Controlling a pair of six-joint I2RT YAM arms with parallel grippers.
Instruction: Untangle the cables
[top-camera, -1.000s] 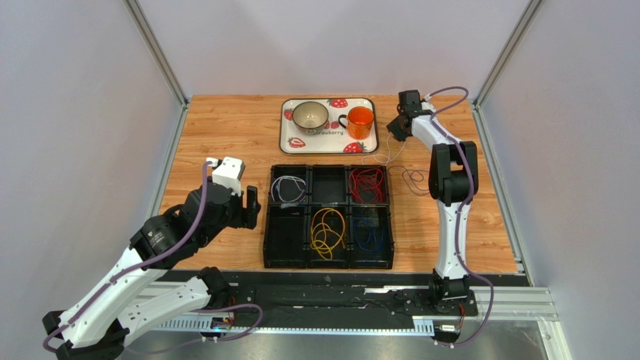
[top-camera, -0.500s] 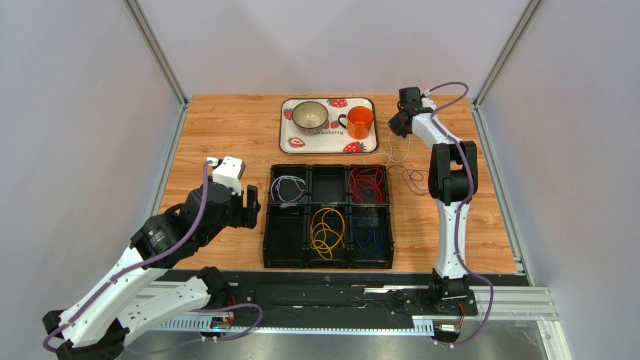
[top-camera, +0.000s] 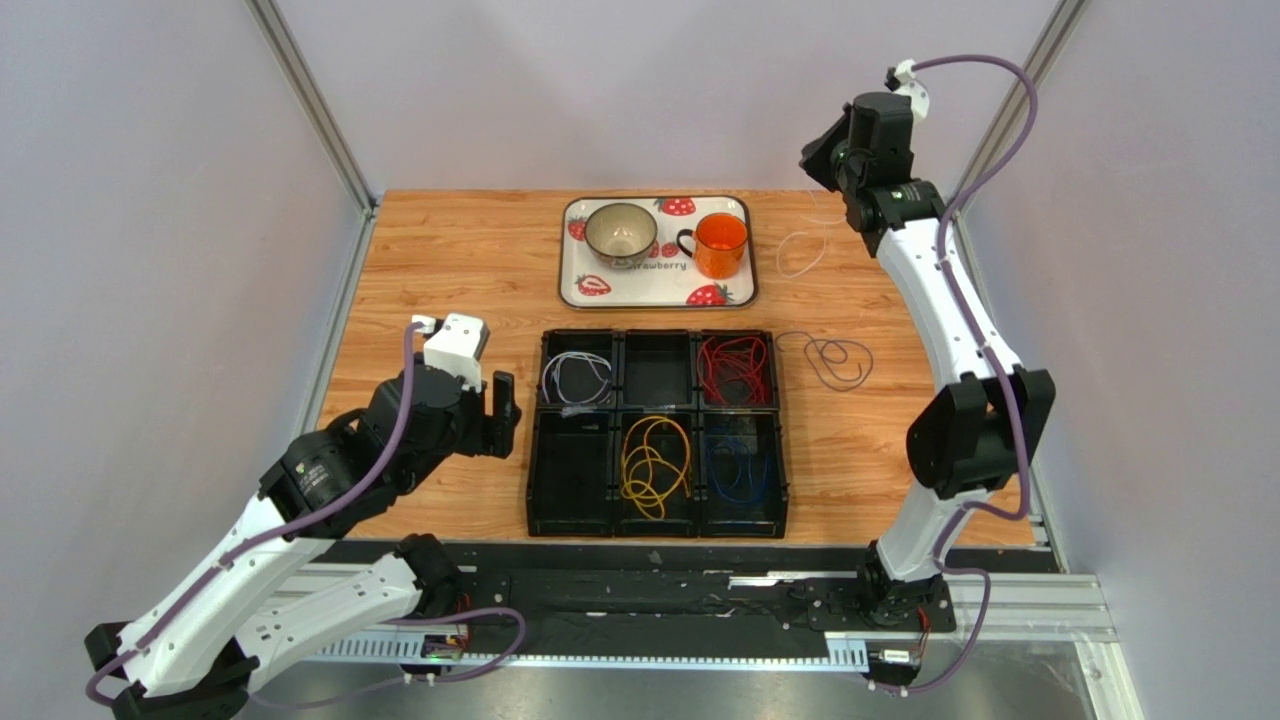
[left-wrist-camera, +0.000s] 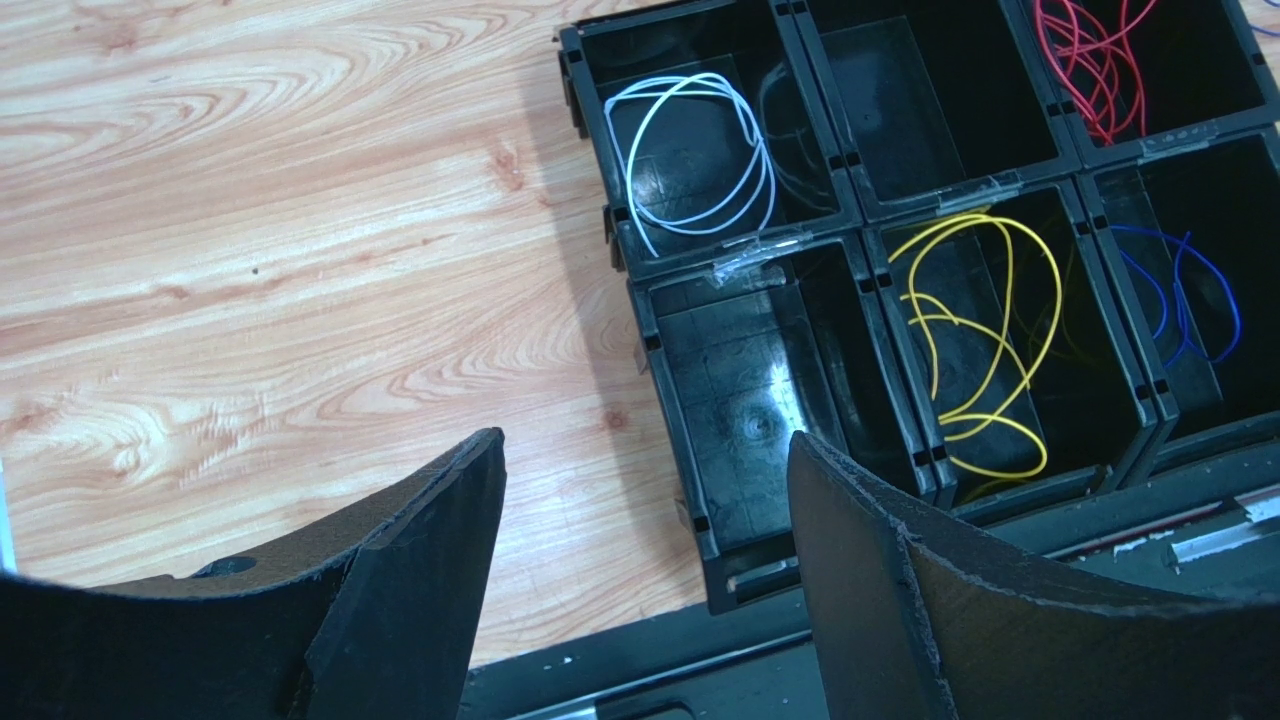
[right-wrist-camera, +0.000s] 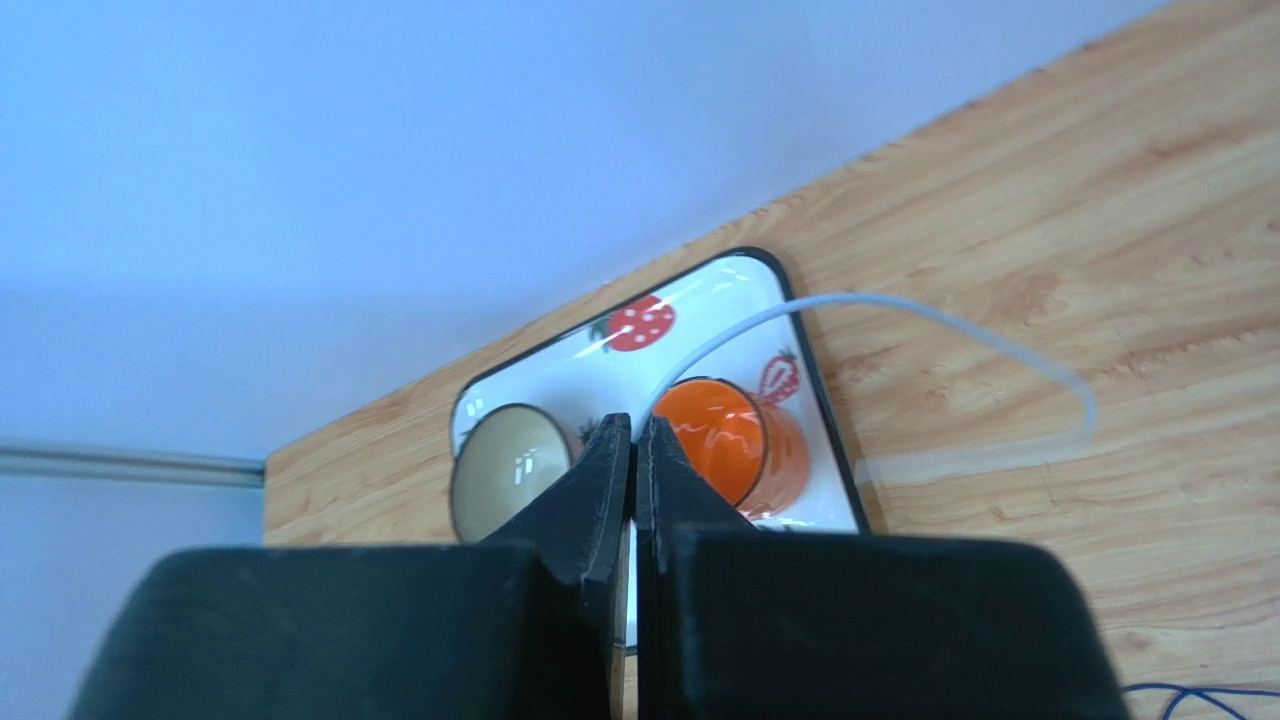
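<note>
The right wrist view shows what the overhead view barely resolves. There the right end effector has its two dark, matte fingers pressed flat together on a thin white cable. The cable arcs in a smooth loop toward the right of the frame, against the wood-grain table. From overhead that arm is raised at the upper right, and the cable reads only as a faint pale line beside the strawberry-printed tray.

A second loose loop, possibly grey or blue, lies on the table just right of the black plastic organizer.

The left wrist view looks into the organizer's glossy compartments:
- a white coil at upper left
- red wires at upper right
- a yellow tangle at lower centre
- blue strands at lower right

The left end effector hangs with its fingers spread wide, holding nothing.
</note>
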